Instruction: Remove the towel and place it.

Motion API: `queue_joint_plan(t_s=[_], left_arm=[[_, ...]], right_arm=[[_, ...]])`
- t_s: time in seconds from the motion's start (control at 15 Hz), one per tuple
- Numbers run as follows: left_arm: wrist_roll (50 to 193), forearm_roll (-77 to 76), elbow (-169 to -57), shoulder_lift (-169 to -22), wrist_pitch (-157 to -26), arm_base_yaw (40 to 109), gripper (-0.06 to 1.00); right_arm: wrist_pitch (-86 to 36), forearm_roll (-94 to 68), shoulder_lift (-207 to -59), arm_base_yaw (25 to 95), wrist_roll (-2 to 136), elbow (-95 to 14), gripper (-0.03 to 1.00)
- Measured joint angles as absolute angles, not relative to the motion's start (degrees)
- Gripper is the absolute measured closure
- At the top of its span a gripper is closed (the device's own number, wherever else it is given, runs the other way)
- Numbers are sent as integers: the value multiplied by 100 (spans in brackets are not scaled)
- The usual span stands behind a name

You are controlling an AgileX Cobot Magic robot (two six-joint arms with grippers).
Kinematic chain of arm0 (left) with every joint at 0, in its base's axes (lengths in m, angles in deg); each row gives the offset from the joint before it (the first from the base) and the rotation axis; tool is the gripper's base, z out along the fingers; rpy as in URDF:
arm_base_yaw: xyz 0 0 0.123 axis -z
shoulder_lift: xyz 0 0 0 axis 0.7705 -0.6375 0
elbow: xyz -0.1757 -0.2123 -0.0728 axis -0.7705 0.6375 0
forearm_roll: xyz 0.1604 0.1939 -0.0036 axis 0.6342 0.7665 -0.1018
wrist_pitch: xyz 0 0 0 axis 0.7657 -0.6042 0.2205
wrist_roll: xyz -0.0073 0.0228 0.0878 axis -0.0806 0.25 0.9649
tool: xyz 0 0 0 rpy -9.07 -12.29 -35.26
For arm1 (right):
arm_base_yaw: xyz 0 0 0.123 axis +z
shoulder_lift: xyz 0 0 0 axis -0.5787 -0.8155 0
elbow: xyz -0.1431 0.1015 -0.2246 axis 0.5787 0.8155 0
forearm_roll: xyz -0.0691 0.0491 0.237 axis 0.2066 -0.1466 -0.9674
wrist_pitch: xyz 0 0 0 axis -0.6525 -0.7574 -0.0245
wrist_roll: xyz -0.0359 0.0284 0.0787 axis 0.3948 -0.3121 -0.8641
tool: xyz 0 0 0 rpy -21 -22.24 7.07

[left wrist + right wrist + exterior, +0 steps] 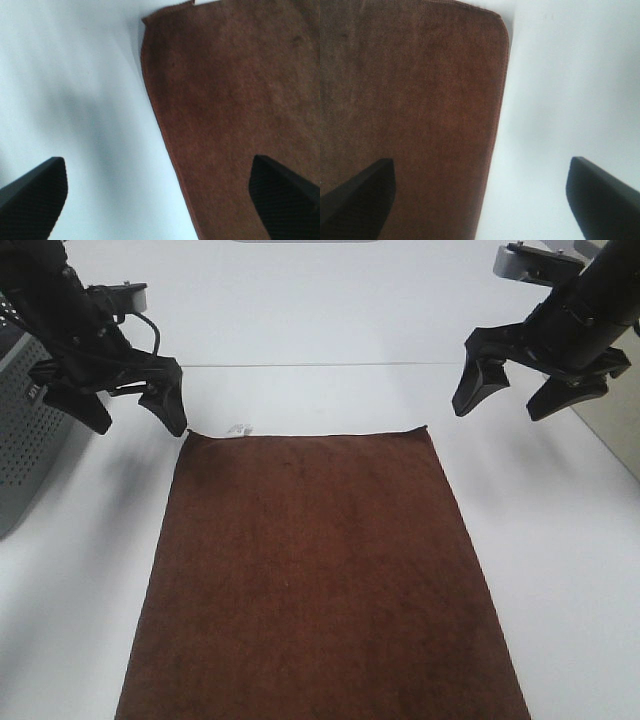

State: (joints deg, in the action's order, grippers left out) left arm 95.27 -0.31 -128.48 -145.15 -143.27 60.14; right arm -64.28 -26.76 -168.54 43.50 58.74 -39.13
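Observation:
The dark reddish-brown towel (320,580) lies spread flat on the white table, a small white tag (238,429) on its far short edge. My left gripper (135,417) hovers open just off the towel's far left corner, nothing between its fingers. My right gripper (513,400) hangs open above the table to the right of the far right corner, also holding nothing. In the left wrist view the towel (235,115) and its side edge lie below my open left gripper (160,200). In the right wrist view the towel (410,115) shows a rounded corner under my open right gripper (480,197).
A grey perforated basket (25,430) stands at the table's left edge behind the left arm. The white table (560,560) runs to a seam at the back, and its right edge shows at far right.

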Motion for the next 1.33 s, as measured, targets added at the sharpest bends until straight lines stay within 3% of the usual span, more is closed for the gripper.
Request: queue_joint_plan(t_s=[0.67, 1.33], left_arm=[[10094, -461, -13639, -15787, -13519, 5996, 4], [10507, -1017, -13679, -15947, -13547, 5996, 4]], right_arm=[[-7087, -2762, -19541, 4321, 5978, -6611, 9], [-7093, -3627, -19965, 4063, 6631, -6921, 9]])
